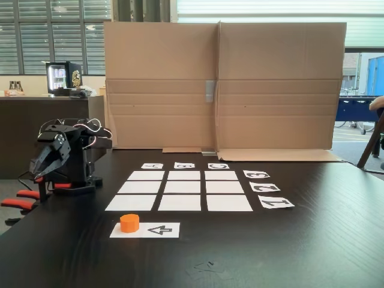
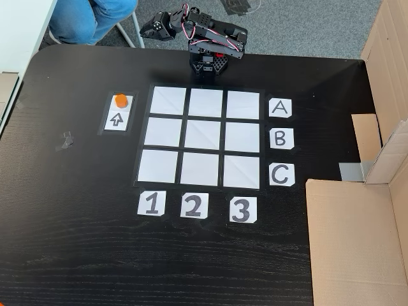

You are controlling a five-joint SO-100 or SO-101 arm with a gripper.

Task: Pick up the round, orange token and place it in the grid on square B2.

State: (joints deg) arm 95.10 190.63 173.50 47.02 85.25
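The orange token (image 1: 129, 222) (image 2: 120, 100) stands on the end of a white strip printed with a black arrow (image 1: 161, 230) (image 2: 117, 119), just outside the grid. The grid (image 1: 146, 176) (image 2: 168, 101) is nine blank white rectangles, edged by cards A B C and 1 2 3. Square B2 (image 1: 183, 187) (image 2: 204, 136) at its centre is bare. My arm sits folded at the table edge, on the far side of the grid from the number cards. The gripper (image 1: 38, 171) (image 2: 145, 30) hangs off the table's edge, looks shut and holds nothing, well apart from the token.
A tall cardboard wall (image 1: 222, 84) (image 2: 357, 236) stands along the table side beyond the letter cards. Red clamps (image 1: 18, 201) grip the table edge by the arm's base. A seated person's legs (image 2: 95, 16) are close beside the arm. A scrap of tape (image 2: 65, 138) lies on the table.
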